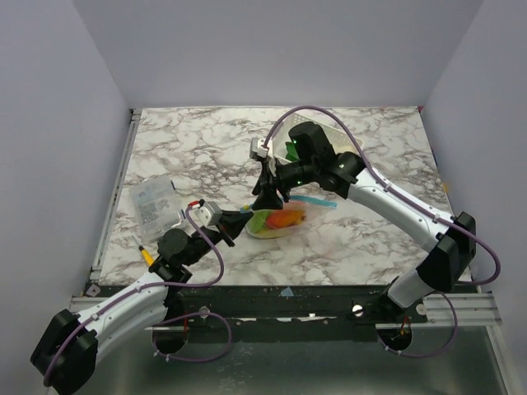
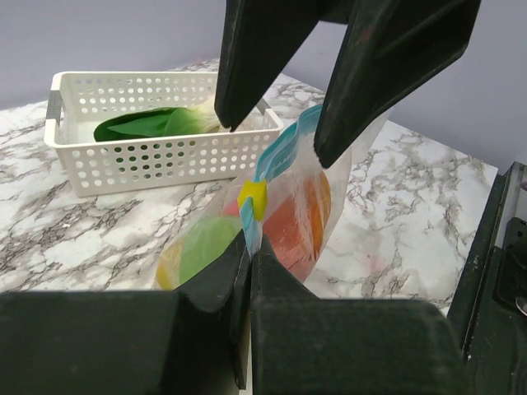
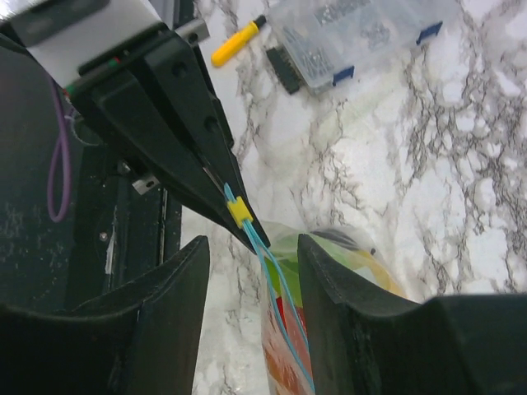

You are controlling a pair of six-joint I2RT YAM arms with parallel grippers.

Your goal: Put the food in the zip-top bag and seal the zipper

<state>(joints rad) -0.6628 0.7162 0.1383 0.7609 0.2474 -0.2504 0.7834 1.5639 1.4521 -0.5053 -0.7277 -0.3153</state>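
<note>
Zip-top bag lying mid-way on marble table, food inside: red, orange, green pieces. Film thin, crinkly, likely slippery, sags under load, so hold by stiffer zipper, not film. Left gripper clamped on zipper end, just beside yellow slider. Right gripper spread, jaws straddling strip, not yet pinching. No legible writing. Clear case possibly printed, too blurred.

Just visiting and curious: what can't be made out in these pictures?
Top view: basket, mostly hidden behind the right arm.
Left wrist view: exact food in the zip-top bag; crinkled plastic blurs it.
Right wrist view: far end of the zipper, cut by the bottom edge.
</note>
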